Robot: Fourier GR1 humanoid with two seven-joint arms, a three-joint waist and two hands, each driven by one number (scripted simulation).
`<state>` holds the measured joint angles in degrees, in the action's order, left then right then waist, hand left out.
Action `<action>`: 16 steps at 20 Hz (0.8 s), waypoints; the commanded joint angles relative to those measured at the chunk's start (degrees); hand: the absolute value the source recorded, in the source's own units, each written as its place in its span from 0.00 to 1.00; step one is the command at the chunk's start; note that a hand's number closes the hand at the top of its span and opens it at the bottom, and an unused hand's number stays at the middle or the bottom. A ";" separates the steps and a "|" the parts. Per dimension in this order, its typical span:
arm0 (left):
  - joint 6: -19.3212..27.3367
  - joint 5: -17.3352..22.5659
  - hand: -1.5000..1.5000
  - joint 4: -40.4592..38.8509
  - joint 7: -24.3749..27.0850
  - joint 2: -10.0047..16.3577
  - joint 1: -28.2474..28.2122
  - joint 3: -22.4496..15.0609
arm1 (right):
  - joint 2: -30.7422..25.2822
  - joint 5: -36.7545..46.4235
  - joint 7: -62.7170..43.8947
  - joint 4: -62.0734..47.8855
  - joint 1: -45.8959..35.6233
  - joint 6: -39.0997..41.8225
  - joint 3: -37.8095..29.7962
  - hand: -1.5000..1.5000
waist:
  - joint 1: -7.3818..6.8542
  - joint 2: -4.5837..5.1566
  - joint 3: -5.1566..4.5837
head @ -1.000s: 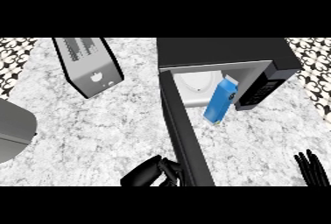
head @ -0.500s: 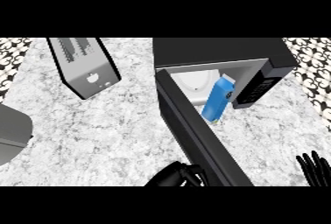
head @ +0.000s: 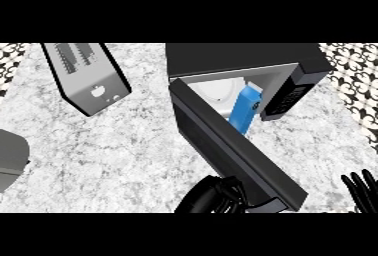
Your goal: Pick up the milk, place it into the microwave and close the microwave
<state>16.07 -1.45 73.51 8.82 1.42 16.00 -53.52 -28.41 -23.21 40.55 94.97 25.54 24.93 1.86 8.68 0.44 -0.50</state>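
The blue and white milk carton (head: pixel 244 109) stands on the counter, just in front of the microwave's opening. The black microwave door (head: pixel 232 147) is partly swung in, its free end near the view's bottom. My left hand (head: pixel 214 197) rests against the door's outer face near that free end, fingers relaxed and holding nothing. My right hand (head: pixel 360 187) shows at the lower right edge, fingers up and straight, resting. The door hides the carton's lower part.
A silver toaster (head: pixel 85 75) lies on the marble counter (head: pixel 133 145) at the upper left. A grey rounded object (head: pixel 11 157) sits at the left edge. Patterned tiles (head: pixel 354 65) border the counter at right.
The door has swung further toward the microwave's opening, with my left hand moving right along with it. The milk stays outside. My right hand holds its place.
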 commanded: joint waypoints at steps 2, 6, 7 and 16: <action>7.17 5.02 1.00 -0.20 0.45 -1.35 5.40 -2.70 | -3.19 -3.49 -2.55 6.77 0.87 2.88 -0.36 0.00 | 1.65 0.46 -0.19; 12.07 9.44 1.00 -1.68 -0.73 -1.37 10.28 -1.48 | -3.85 -5.25 -4.58 10.70 3.31 2.13 -0.27 0.00 | 2.96 0.55 -0.06; 13.46 9.29 1.00 -2.66 0.44 -1.38 11.19 -2.62 | -3.42 -6.28 -5.63 11.88 2.61 1.87 0.43 0.00 | 2.30 0.70 -0.04; 18.26 18.05 1.00 -9.23 -0.17 -1.40 23.31 1.84 | -5.84 -10.74 -9.56 17.56 4.37 1.10 -1.48 0.00 | 4.53 1.76 0.05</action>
<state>32.76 13.16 66.61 8.49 0.30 33.89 -53.97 -33.24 -32.14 32.57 110.34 29.73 26.26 1.18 12.79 1.76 -0.46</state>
